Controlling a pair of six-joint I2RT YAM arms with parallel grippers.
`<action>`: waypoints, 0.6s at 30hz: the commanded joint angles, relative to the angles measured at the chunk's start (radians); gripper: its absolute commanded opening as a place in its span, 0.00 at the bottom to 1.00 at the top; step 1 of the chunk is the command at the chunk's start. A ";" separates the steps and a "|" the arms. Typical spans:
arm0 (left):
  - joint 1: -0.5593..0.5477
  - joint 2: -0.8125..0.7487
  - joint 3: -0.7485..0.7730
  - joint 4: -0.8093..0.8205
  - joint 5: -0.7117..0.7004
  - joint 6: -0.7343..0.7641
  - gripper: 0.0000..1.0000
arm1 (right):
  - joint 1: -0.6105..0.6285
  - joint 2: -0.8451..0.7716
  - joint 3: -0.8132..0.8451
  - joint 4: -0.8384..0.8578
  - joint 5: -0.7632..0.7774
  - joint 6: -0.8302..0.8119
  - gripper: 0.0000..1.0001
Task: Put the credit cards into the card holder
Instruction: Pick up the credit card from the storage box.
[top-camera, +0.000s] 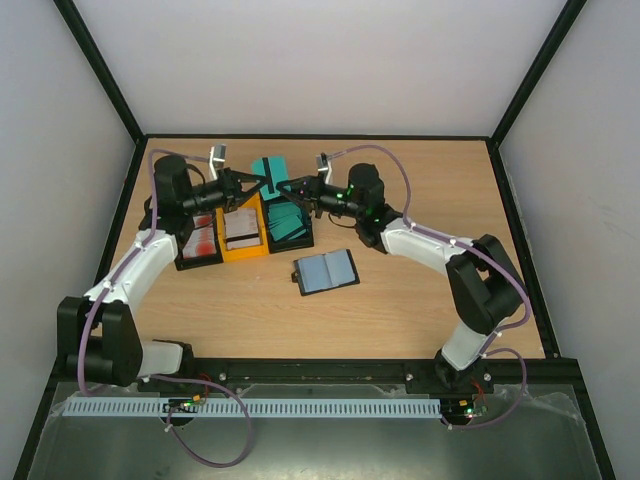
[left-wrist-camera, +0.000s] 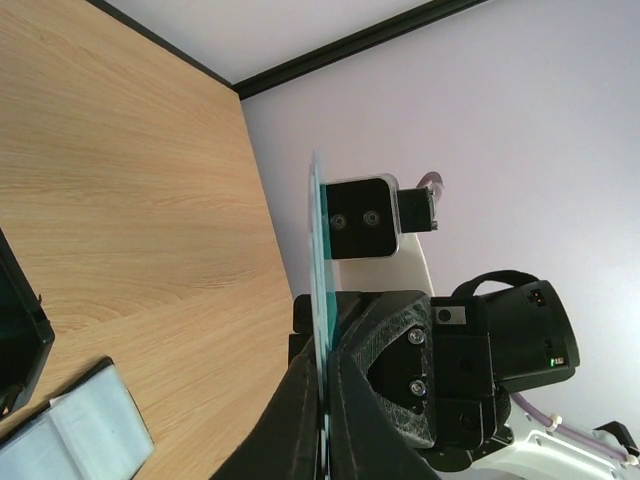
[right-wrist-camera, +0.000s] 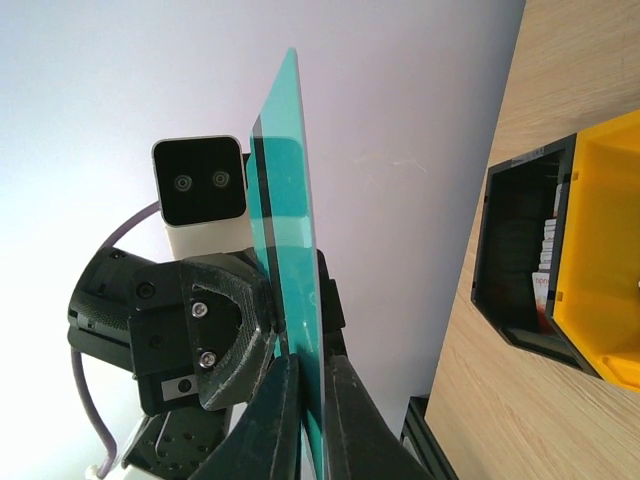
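A teal credit card (top-camera: 268, 170) is held upright in the air above the bins, with both grippers on it. My left gripper (top-camera: 258, 184) is shut on its edge from the left, and my right gripper (top-camera: 287, 186) is shut on it from the right. The left wrist view shows the card (left-wrist-camera: 320, 250) edge-on between the closed left fingers (left-wrist-camera: 300, 420). In the right wrist view the card (right-wrist-camera: 290, 240) stands between the closed right fingers (right-wrist-camera: 345, 420). The black card holder (top-camera: 326, 271) lies open on the table, nearer than the bins and away from both grippers.
Three bins stand in a row under the grippers: a black bin (top-camera: 185, 262) with red-and-white cards, a yellow bin (top-camera: 243, 254) with white dark-striped cards, and a black bin (top-camera: 306, 238) with teal cards. The enclosure's white walls surround the wooden table (top-camera: 420, 300).
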 joint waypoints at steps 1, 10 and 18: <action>0.019 -0.046 -0.007 0.005 0.020 0.029 0.03 | -0.029 -0.037 -0.034 0.047 0.099 0.028 0.05; 0.020 -0.043 -0.007 0.010 0.025 0.035 0.09 | -0.031 -0.052 -0.067 0.134 0.127 0.080 0.02; 0.021 -0.036 -0.014 0.038 0.024 0.018 0.04 | -0.031 -0.061 -0.074 0.148 0.120 0.093 0.02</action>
